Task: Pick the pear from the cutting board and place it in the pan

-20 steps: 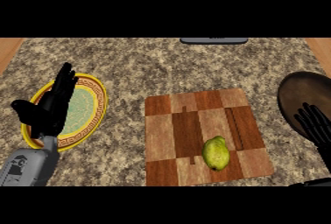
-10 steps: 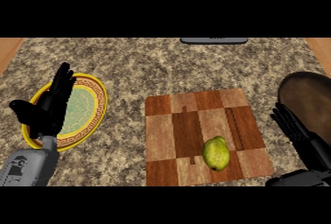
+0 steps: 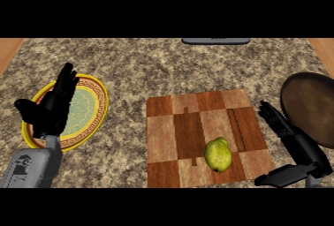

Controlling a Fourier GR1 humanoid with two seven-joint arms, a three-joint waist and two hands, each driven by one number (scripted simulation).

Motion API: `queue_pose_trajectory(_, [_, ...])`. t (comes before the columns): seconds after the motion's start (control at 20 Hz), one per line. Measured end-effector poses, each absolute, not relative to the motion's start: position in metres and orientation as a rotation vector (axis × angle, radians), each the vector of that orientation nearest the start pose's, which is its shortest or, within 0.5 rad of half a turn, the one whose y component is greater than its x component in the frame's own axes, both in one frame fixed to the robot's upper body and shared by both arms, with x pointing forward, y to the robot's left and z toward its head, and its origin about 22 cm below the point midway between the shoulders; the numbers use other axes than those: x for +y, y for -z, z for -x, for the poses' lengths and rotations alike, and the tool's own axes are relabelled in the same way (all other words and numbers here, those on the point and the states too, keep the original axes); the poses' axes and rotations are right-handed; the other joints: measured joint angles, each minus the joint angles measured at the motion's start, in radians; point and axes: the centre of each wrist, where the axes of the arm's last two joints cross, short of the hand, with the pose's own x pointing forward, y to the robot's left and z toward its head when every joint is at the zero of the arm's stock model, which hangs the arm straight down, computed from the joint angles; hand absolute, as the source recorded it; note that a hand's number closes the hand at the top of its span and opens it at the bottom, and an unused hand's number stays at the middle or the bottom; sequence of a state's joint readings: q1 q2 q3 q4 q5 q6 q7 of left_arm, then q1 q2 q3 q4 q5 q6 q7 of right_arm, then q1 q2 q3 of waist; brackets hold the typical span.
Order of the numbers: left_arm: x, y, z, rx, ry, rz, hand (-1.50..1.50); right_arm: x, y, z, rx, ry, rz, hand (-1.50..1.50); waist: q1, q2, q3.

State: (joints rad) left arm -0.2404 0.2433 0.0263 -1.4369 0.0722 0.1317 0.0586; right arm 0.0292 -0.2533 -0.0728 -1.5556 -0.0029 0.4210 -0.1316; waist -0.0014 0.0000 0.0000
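Speckled brown stone counter [image 3: 163, 66] is seen from above. A wooden cutting board [image 3: 189, 128] made of light and dark squares is laid on it, right of the middle. The pear [image 3: 218, 154] is found on the board, near its lower edge, green and yellow, with its thin end pointed up. It is touched by no hand.

A round dark brown pan [image 3: 313, 106] is seen at the right edge, partly cut off. Only its dark inside is shown, and the pear has not yet been put in it.

A plate [image 3: 101, 103] with a yellow rim and a pale green middle is set at the left. The left hand [image 3: 49, 112] is held open in front of it, fingers up.

The right hand [image 3: 297, 143] is seen between the board and the pan, fingers straight, thumb spread wide, with nothing held.

A flat grey thing [image 3: 215, 41] is cut off by the top edge.
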Motion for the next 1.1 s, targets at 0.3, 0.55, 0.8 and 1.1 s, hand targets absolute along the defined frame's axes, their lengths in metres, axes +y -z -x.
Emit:
queue_pose_trajectory(0.3, [0.275,-0.043,-0.296,-1.612,0.045,-0.206,0.0,-0.291,-0.017,-0.236,-1.519,-0.569,-0.04,-1.5,0.001,0.0,0.0])
queue_pose_trajectory(0.55, [0.273,-0.056,-0.297,-1.617,0.044,-0.206,0.0,-0.279,-0.019,-0.244,-1.471,-0.632,-0.007,-1.5,0.001,0.0,0.0])
queue_pose_trajectory(0.8, [0.272,-0.05,-0.296,-1.619,0.044,-0.201,0.0,-0.266,-0.009,-0.252,-1.442,-0.663,-0.014,-1.5,0.002,0.0,0.0])
queue_pose_trajectory(1.1, [0.28,-0.056,-0.298,-1.616,0.056,-0.202,0.0,-0.252,-0.003,-0.259,-1.427,-0.692,-0.008,-1.5,0.002,0.0,0.0])
